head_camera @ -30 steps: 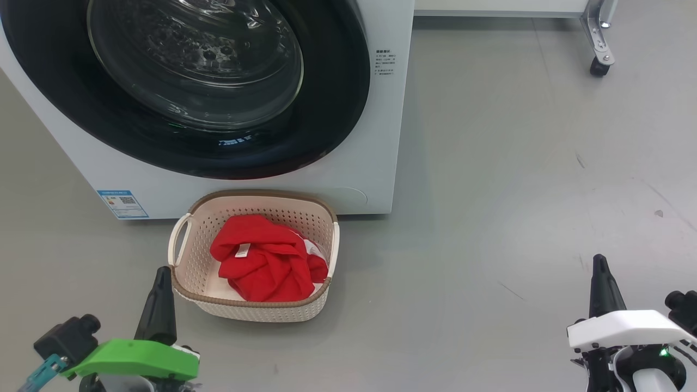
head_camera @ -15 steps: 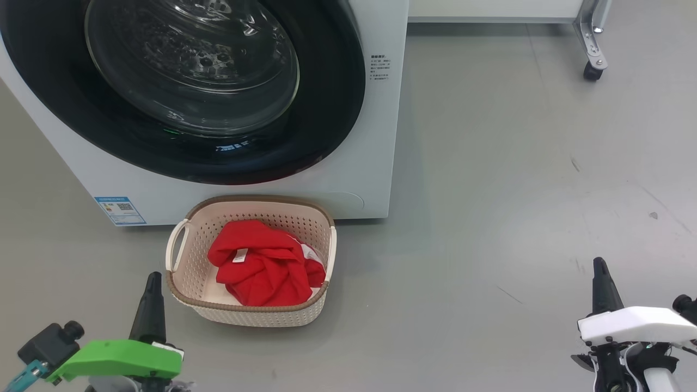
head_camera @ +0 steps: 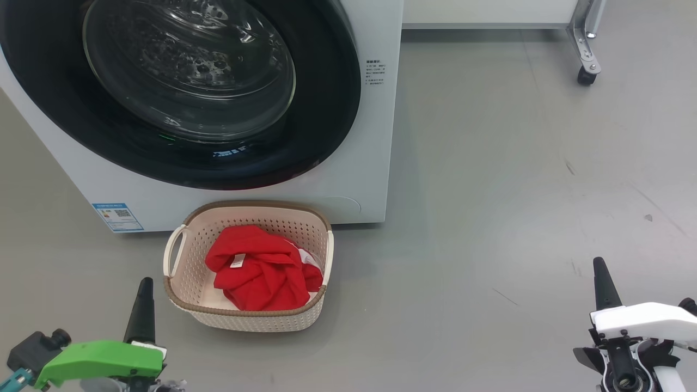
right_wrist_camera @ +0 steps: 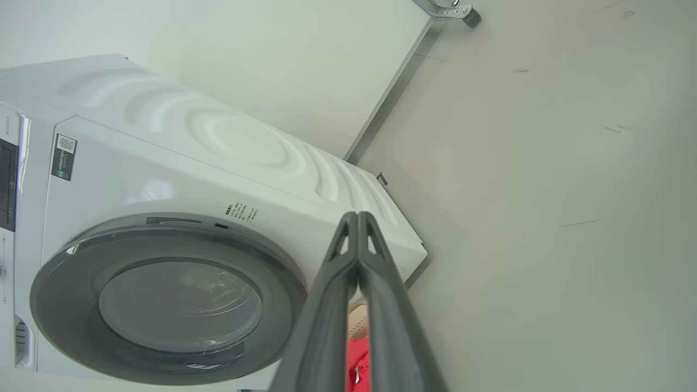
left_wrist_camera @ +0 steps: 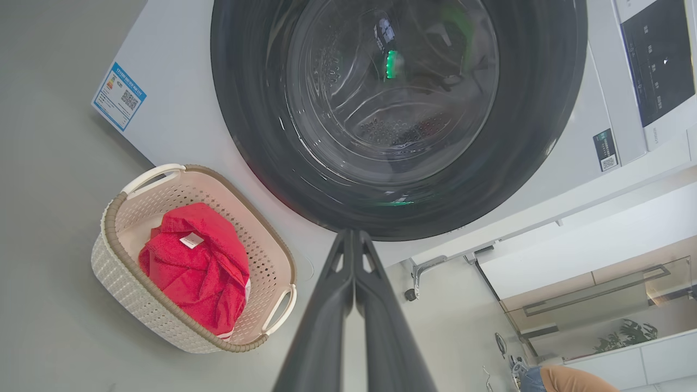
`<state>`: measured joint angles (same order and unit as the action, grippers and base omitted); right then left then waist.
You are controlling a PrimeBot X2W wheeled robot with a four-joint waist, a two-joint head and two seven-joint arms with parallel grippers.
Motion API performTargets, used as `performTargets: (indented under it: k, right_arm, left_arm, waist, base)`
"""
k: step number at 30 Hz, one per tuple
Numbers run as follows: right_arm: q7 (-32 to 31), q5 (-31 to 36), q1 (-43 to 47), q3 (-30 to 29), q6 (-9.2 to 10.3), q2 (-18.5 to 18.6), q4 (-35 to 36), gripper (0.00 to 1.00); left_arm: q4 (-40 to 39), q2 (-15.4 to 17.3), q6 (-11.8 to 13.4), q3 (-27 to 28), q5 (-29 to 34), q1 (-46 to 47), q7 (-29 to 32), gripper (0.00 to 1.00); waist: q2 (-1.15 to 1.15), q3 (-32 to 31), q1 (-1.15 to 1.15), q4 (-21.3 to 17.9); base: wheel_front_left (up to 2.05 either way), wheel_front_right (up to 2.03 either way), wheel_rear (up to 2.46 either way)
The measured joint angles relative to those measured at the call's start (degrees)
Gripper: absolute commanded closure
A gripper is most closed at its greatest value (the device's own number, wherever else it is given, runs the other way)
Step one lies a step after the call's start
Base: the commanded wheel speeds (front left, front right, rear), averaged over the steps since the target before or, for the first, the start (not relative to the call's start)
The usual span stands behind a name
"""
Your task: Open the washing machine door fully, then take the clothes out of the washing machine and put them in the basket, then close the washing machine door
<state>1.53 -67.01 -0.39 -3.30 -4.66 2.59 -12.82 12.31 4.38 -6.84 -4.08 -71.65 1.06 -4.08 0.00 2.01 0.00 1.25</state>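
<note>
The washing machine (head_camera: pixel 375 136) stands at the upper left, and its door (head_camera: pixel 326 109), black-rimmed with a glass bowl, lies flat against the front, closed. Just before it on the floor sits the cream basket (head_camera: pixel 179 256) holding the red clothes (head_camera: pixel 261 269) with a small white label. My left gripper (head_camera: pixel 145 283) is shut and empty, low at the left, a little left of the basket's near corner. At the lower right my right gripper (head_camera: pixel 599 262) is shut and empty, far from the basket. The wrist views show the door (left_wrist_camera: pixel 533 136) (right_wrist_camera: pixel 60 294), the basket (left_wrist_camera: pixel 125 272), the clothes (left_wrist_camera: pixel 190 272) and shut fingertips (left_wrist_camera: pixel 354 234) (right_wrist_camera: pixel 356 216).
Grey floor (head_camera: pixel 517 190) stretches wide to the right of the machine. A metal leg with a castor (head_camera: pixel 585 76) stands at the far upper right under a white unit. A blue sticker (head_camera: pixel 117 216) marks the machine's lower left corner.
The whole head view has shifted, so the camera moved: machine and basket slid slightly left and down. The left gripper's tip sits slightly lower in view. The door and clothes stay as they were.
</note>
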Motion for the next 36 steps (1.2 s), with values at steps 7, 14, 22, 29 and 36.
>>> performTargets:
  k: [7, 14, 22, 29, 36]
  right_arm:
    - [-1.25, -5.34, -0.41, -0.47, -0.53, 0.04, -0.63, 1.00]
    - [-2.66, -10.81, -1.25, -1.07, -0.83, 0.10, -1.22, 1.00]
    - [-4.13, -16.99, -1.67, -1.72, -1.36, 0.23, -1.89, 1.00]
    - [-5.49, -22.36, -2.58, -2.25, -1.83, 0.27, -2.44, 1.00]
    - [-6.28, -25.94, -2.73, -2.60, -2.30, 0.34, -2.77, 1.00]
  left_arm:
    - [0.36, 0.23, 0.00, 0.41, -5.59, 0.08, 1.08, 1.00]
    - [0.83, 0.52, 0.00, 0.87, -10.35, 0.13, 2.13, 1.00]
    - [1.48, 0.80, 0.00, 1.60, -16.56, 0.43, 3.54, 1.00]
    - [1.87, 1.11, -0.01, 2.10, -21.21, 0.82, 4.59, 1.00]
    - [2.13, 1.46, -0.01, 2.41, -24.64, 1.32, 5.55, 1.00]
  waist:
    - [0.00, -0.38, 0.00, -0.27]
    - [0.00, -0.77, 0.00, -0.53]
    - [0.00, -1.21, 0.00, -0.84]
    - [0.00, -1.59, 0.00, -1.10]
    - [0.00, -1.83, 0.00, -1.27]
  base:
    - [0.00, 0.00, 0.00]
    - [0.00, 0.00, 0.00]
    - [0.00, 0.00, 0.00]
    - [0.00, 0.00, 0.00]
    - [0.00, 0.00, 0.00]
